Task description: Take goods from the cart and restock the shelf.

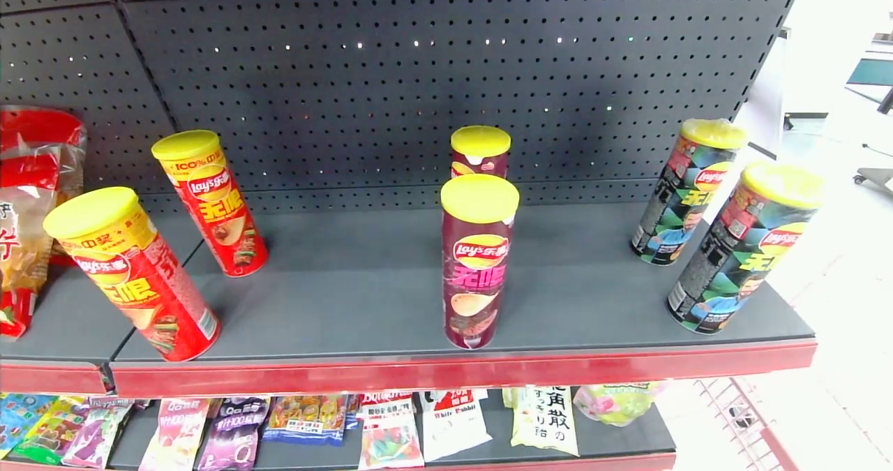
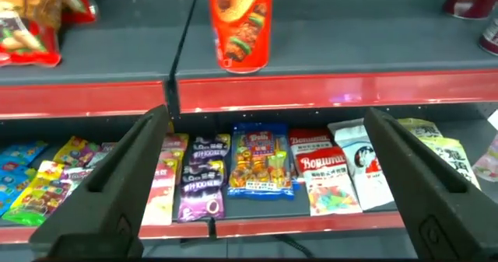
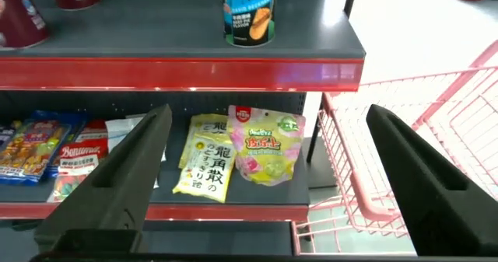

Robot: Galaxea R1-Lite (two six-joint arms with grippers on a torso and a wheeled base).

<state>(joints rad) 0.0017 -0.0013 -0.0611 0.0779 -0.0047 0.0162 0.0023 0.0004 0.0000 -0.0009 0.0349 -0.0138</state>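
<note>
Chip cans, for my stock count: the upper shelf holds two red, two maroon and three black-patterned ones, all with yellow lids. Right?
Not quite. The head view shows two black-patterned cans, not three, at the right end of the shelf. The two red cans, two maroon cans and yellow lids are as you said.

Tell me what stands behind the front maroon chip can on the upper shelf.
A second maroon can with a yellow lid stands right behind the front maroon can, before the pegboard back panel. Only its lid and top show; the front can covers the rest.
</note>
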